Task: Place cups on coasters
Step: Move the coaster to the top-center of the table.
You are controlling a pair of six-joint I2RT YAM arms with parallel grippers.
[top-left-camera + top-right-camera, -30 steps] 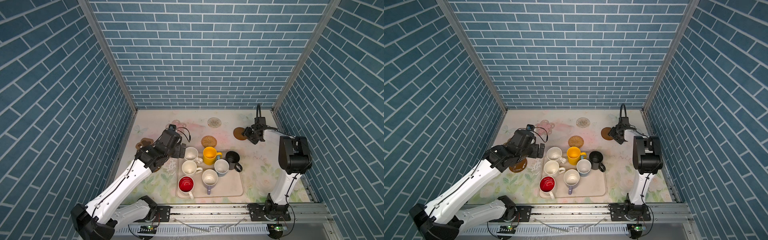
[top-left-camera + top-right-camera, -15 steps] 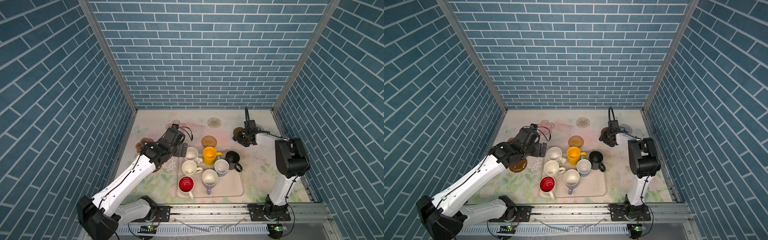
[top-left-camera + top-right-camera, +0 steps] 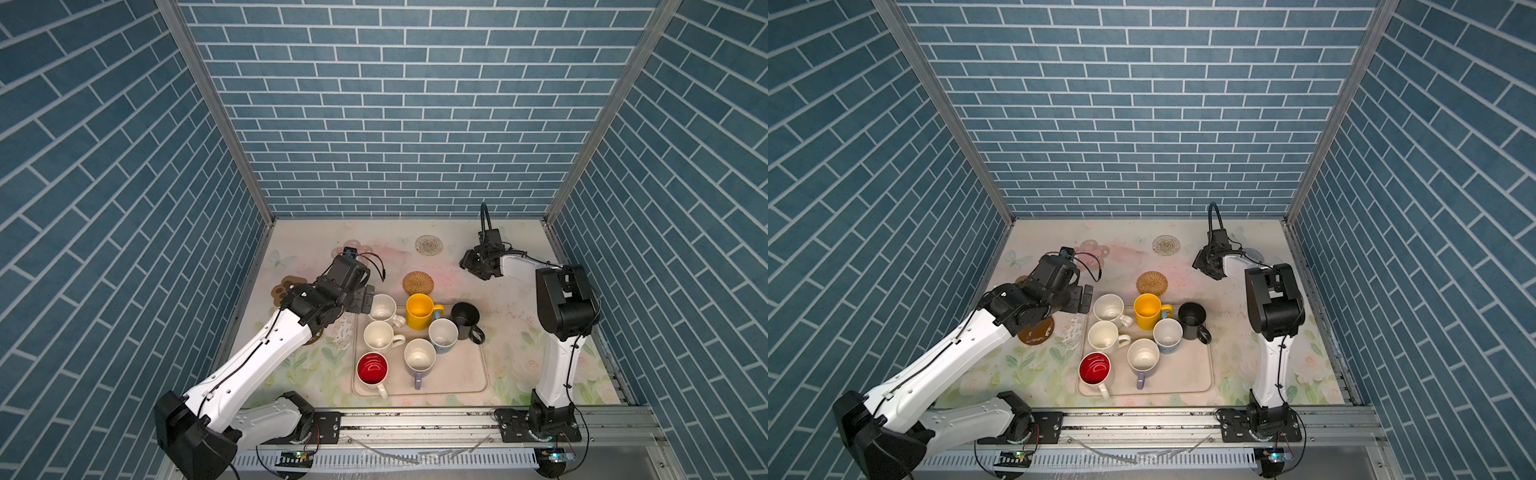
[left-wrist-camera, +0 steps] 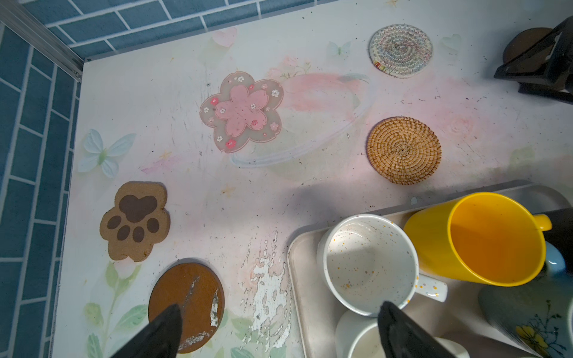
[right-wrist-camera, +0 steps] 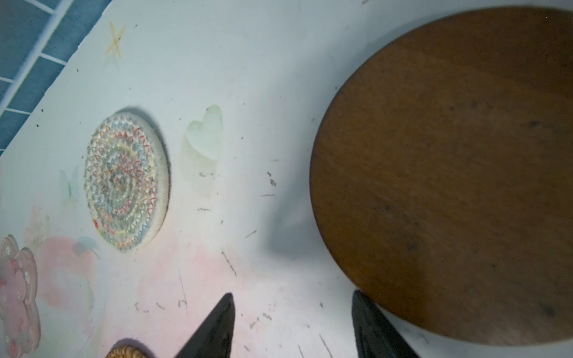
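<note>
Crowding a cream tray (image 3: 469,386) in both top views, seven upright mugs stand close together: a speckled cream mug (image 3: 383,307), a plain cream mug (image 3: 378,334), a yellow mug (image 3: 419,311), a black mug (image 3: 465,318), a light blue mug (image 3: 443,334), a lavender mug (image 3: 419,357) and a red-lined white mug (image 3: 372,369). Beyond the tray lie a rattan coaster (image 3: 417,282) and a pale woven coaster (image 3: 429,244); a paw coaster (image 3: 286,286) shows past the left arm (image 3: 266,353). The left jaws stand wide and empty just beside the speckled cream mug. The right jaws hang low near the far right corner, too small here to judge. The surface (image 3: 519,332) carries a pale floral print, and blue brick-pattern walls (image 3: 374,124) close three sides.

From the left wrist, a pink flower coaster (image 4: 242,111) and a scraped brown disc (image 4: 186,303) lie flat. One fingertip (image 4: 164,328) of the wide jaws is over that disc, the other over the speckled mug's rim. The print is flaked beside the tray.

From the right wrist, a second brown disc (image 5: 449,173) lies flat. The right jaws stand partly apart over bare surface, holding nothing, one fingertip (image 5: 372,328) at the disc's edge; contact cannot be told.
</note>
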